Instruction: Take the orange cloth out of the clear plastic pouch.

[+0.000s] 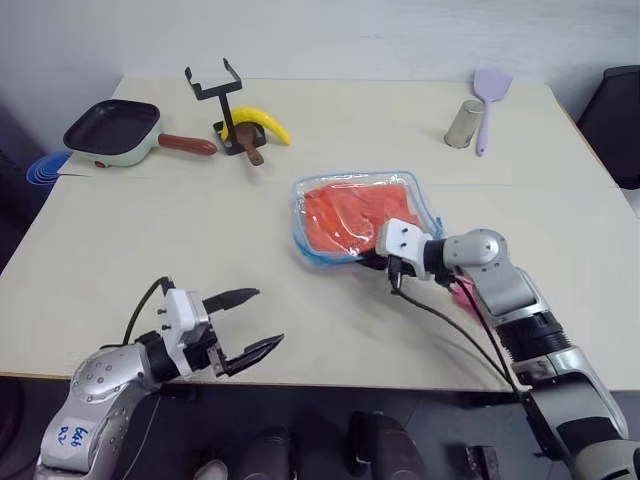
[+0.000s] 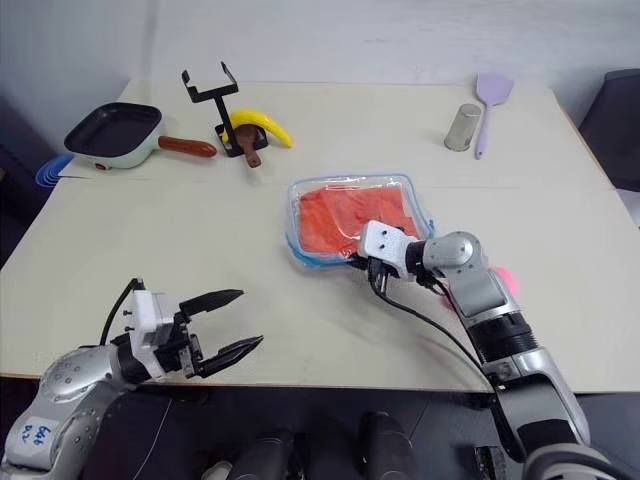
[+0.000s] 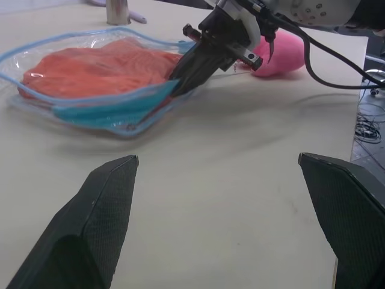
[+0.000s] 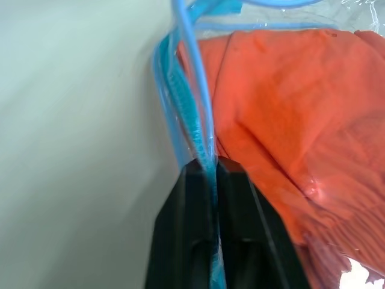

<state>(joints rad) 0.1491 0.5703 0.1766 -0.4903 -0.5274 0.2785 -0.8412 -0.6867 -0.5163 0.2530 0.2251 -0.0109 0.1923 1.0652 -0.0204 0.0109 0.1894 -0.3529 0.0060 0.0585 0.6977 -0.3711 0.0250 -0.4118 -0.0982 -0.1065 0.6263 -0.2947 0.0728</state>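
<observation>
the right gripper (image 4: 212,171) pinches the blue-trimmed edge of the clear plastic pouch (image 1: 425,200) holding the orange cloth (image 1: 350,215), while the left gripper (image 1: 250,325) hangs spread wide, empty.

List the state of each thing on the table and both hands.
Pouch: flat on table, edge pinched.
Orange cloth: inside pouch.
Right hand: shut on pouch's blue trim.
Left hand: open, empty.
Pan: upright, empty.
Metal cup: standing.
</observation>
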